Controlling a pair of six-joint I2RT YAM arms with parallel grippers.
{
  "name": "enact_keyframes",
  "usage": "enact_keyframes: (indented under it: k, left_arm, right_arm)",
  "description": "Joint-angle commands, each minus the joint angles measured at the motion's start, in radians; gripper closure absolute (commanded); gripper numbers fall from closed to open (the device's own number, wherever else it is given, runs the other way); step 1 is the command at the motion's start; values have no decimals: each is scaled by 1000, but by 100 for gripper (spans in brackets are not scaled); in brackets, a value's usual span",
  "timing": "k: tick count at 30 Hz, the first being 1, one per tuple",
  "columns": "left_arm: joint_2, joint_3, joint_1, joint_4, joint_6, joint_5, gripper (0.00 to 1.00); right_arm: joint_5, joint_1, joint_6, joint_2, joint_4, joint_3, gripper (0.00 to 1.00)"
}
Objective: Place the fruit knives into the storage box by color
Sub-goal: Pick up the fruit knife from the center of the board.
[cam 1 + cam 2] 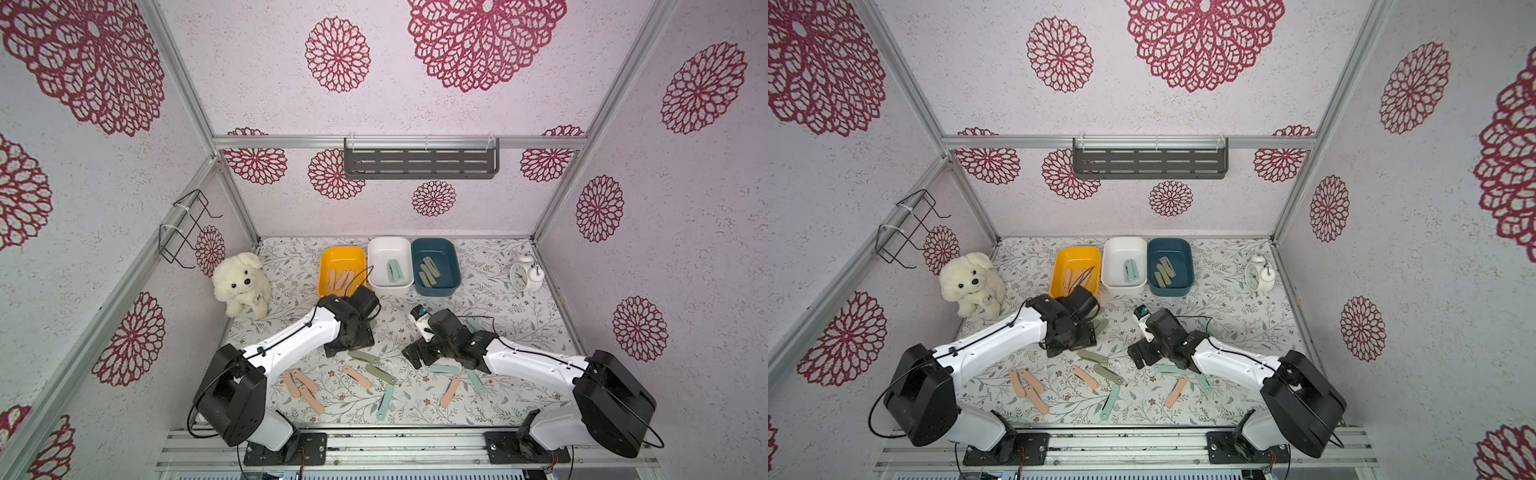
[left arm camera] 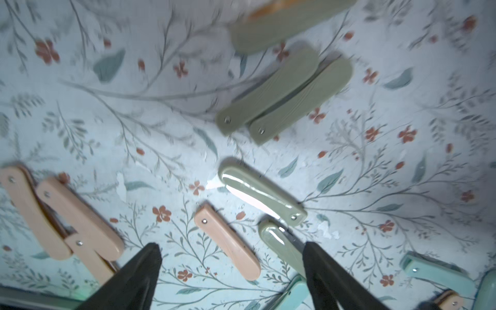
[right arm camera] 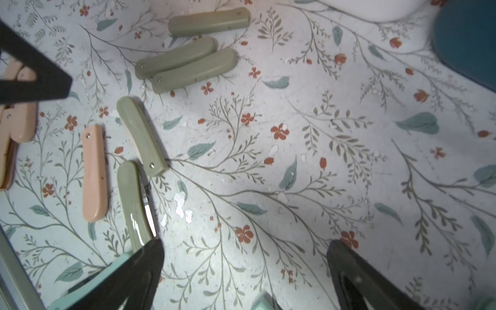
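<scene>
Three glossy round-cornered storage boxes [image 1: 382,253] mid-frame, yellow, white, dark blue, flat round-ended fruit knives loose below on floral mat [image 1: 519,332], five peach-pink knives [image 1: 356,376], five sage-green knives [image 2: 268,88], left gripper [image 2: 231,247] and right gripper [image 3: 245,243] spread wide, empty.

We see the worktop [image 2: 134,128] covered by a matt printed sheet, scuffed, with small white flakes peeled away. The fruit knives [image 2: 226,243] look like smooth plastic with tiny metal rivets. The sage-green pair [image 2: 303,99] nearer the white box [image 1: 386,249] is matt with a fine grain. Farther from it, a glossy sage-green knife [image 2: 261,192] shows a bright metal blade edge. The white box, the yellow box [image 1: 338,257] and the dark blue box [image 1: 440,251] beside it are smooth plastic. Left of the yellow box sits a fluffy plush dog [image 1: 241,282]. On the rough wall [image 1: 374,212] behind the white box hangs a dark matt metal shelf [image 1: 419,162].
</scene>
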Motion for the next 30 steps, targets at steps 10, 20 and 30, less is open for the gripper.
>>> enact_keyframes:
  k: [10,20,30]
  left_arm:
    - [63,-138,-134,172,-235,39,28]
    - [71,-255,-143,261,-268,66,45]
    - [61,-298,-160,274,-283,58,75]
  right_arm:
    - [21,11,-17,-24,-5,9,1]
    - [22,9,-5,-44,-3,-8,1]
    - [38,10,-18,-21,-27,41,1]
